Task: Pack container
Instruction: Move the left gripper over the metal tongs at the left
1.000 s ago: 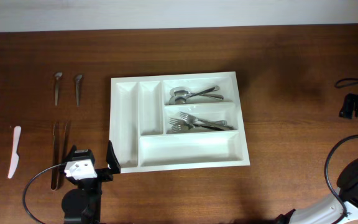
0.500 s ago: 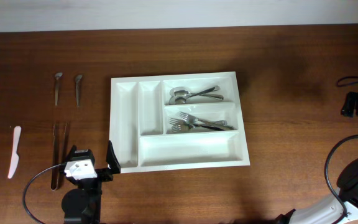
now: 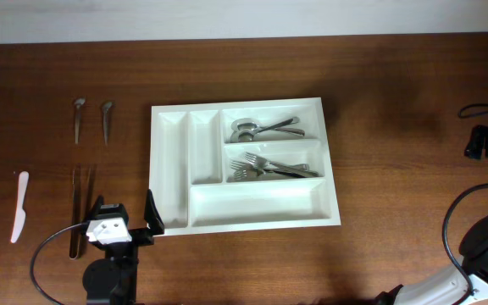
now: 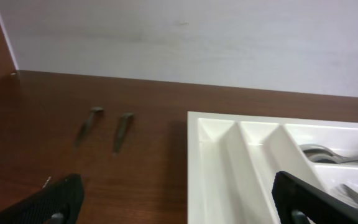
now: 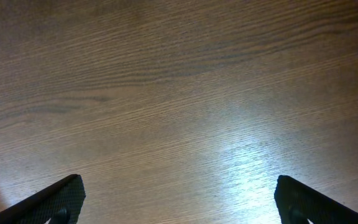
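White container [image 3: 257, 203] corner beside left fingers [image 3: 151, 213]

Table [image 3: 413, 127] open right of container [image 3: 169, 182]; spoons [image 3: 78, 121], tongs [image 3: 74, 195], white knife [image 3: 19, 207] clutter left.

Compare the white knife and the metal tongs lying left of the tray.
The knife is white; the tongs are grey metal. The knife is one short blade; the tongs are two longer arms side by side. The knife lies farther from the tray than the tongs. Both lie lengthwise on the table, outside the tray.
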`<state>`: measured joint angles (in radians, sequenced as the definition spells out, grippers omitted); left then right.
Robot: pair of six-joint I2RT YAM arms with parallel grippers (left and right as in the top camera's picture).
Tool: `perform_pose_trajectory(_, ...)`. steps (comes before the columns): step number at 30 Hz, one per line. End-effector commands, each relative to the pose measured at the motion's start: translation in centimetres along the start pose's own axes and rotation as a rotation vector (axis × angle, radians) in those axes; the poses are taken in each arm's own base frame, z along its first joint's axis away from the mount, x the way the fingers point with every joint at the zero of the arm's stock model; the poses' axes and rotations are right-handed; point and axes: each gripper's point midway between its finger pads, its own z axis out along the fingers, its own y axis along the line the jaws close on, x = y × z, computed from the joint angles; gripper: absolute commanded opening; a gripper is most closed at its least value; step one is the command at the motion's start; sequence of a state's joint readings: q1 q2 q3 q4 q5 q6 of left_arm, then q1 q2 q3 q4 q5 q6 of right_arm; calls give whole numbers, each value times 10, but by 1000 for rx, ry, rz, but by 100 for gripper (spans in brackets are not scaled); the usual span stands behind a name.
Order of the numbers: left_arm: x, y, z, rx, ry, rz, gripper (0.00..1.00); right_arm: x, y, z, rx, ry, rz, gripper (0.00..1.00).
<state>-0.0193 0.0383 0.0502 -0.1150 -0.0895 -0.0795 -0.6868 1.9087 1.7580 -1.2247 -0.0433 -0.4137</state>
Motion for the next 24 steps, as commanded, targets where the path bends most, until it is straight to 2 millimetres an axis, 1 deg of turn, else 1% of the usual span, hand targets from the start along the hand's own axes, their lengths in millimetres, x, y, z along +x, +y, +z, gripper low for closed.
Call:
perform_pose_trajectory(1, 0, -16, -1, 93, 0, -3, 99, 0, 1, 0, -7, -4, 15, 99)
perform_pose_trajectory(3, -6, -26, -4, 149, -2, -2, 99, 0, 1, 0, -7, -4, 15, 99)
perform_pose_trajectory(5, -16, -28, -10, 155, 19, -1, 99, 0, 1, 0, -7, -5, 15, 99)
perform_pose_trajectory(6, -19, -25, -13, 139, 39, 0, 99, 0, 1, 0, -7, -4, 15, 99)
perform_pose_trajectory(9, -31, -3, -29, 4, 151, 11, 99, 0, 1, 0, -7, -4, 15, 99)
perform_pose_trajectory(11, -45, 9, -40, -71, 219, 26, 99, 0, 1, 0, -7, -4, 15, 99)
perform_pose_trajectory(13, -67, 13, -47, -108, 274, 37, 99, 0, 1, 0, -7, -4, 15, 99)
perform_pose_trajectory(15, -88, 16, -48, -135, 328, 50, 99, 0, 1, 0, -7, -5, 15, 99)
perform_pose_trajectory(17, -103, 15, -45, -140, 420, 93, 99, 0, 1, 0, -7, -4, 15, 99)
perform_pose_trajectory(19, -108, 17, -41, -152, 547, 144, 99, 0, 1, 0, -7, -4, 15, 99)
perform_pose_trajectory(22, -106, 29, -37, -216, 777, 204, 99, 0, 1, 0, -7, -5, 15, 99)
perform_pose_trajectory(24, -104, 36, -31, -238, 922, 256, 99, 0, 1, 0, -7, -4, 15, 99)
